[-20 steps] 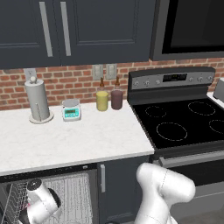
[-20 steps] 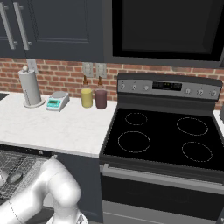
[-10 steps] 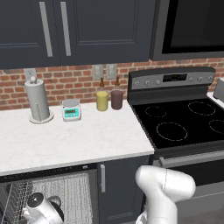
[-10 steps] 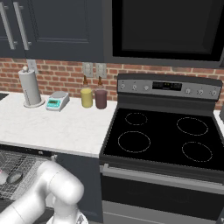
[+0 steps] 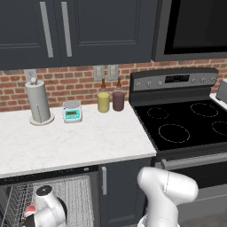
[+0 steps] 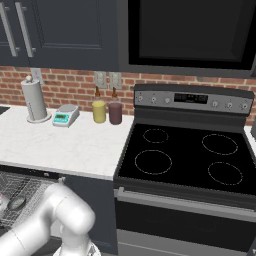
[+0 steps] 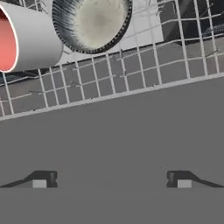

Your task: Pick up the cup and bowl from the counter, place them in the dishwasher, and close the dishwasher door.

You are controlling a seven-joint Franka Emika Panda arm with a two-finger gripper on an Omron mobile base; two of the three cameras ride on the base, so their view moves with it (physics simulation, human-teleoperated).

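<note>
Gripper (image 7: 111, 181): I am seeing the jaws standing wide apart, gripping nothing, over the dark grey dishwasher door (image 7: 131, 131).
Cup (image 7: 26, 41): lying tipped on the wire rack (image 7: 175, 57), red inside showing.
Bowl (image 7: 92, 24): sitting just beside the cup, on the same rack.

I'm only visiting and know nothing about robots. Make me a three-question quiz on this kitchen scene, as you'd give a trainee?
1. True or false: the cup and the bowl lie on the dishwasher rack.
2. The gripper is: A) shut on the cup, B) open and holding nothing, C) shut on the bowl.
3. Which two bottles stand on the counter beside the stove?

Key: 1 true; 2 B; 3 the yellow bottle and the maroon bottle.
</note>
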